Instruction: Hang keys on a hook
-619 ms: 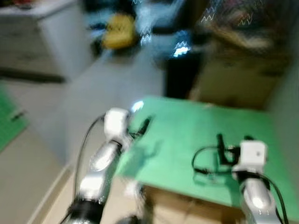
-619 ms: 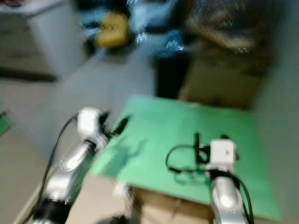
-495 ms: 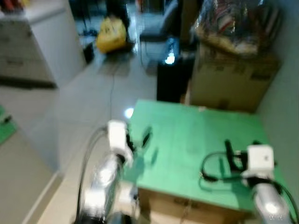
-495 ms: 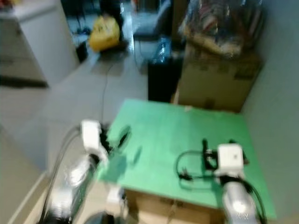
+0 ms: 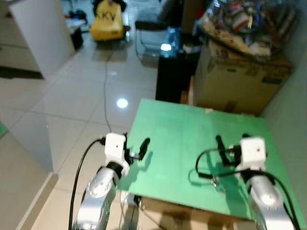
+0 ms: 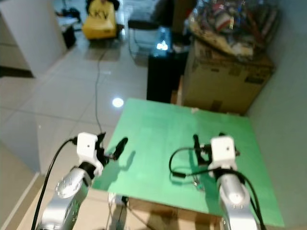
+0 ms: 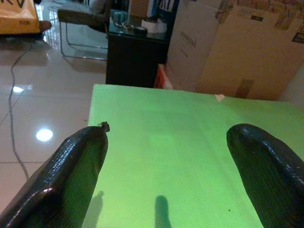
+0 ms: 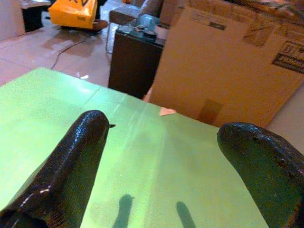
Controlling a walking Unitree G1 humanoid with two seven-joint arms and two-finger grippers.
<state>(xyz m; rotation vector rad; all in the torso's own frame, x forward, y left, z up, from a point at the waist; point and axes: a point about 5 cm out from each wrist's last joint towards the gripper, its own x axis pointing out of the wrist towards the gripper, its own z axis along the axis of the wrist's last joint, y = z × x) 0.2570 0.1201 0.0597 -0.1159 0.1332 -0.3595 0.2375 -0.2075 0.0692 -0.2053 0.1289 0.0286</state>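
Observation:
A green table top (image 5: 182, 139) lies before me. My left gripper (image 5: 136, 147) hovers over its left edge; in the left wrist view the left gripper (image 7: 166, 137) is open with bare green surface between its fingers. My right gripper (image 5: 231, 140) sits above the right part of the table, and the right wrist view shows the right gripper (image 8: 166, 126) open and holding nothing. A small pale metallic object (image 5: 214, 182) lies on the green top under the right arm's black cable; I cannot tell whether it is the keys. I see no hook.
A cardboard box (image 5: 240, 76) topped with clutter and a black cabinet (image 5: 172, 72) stand just beyond the table. A grey wall (image 5: 292, 110) borders the right side. A yellow bag (image 5: 108, 21), a chair and a floor cable (image 5: 106, 81) lie on the tiled floor to the left.
The camera has shifted and the blur has gone, so the table looks sharper. Both arms hold much the same pose over the green top.

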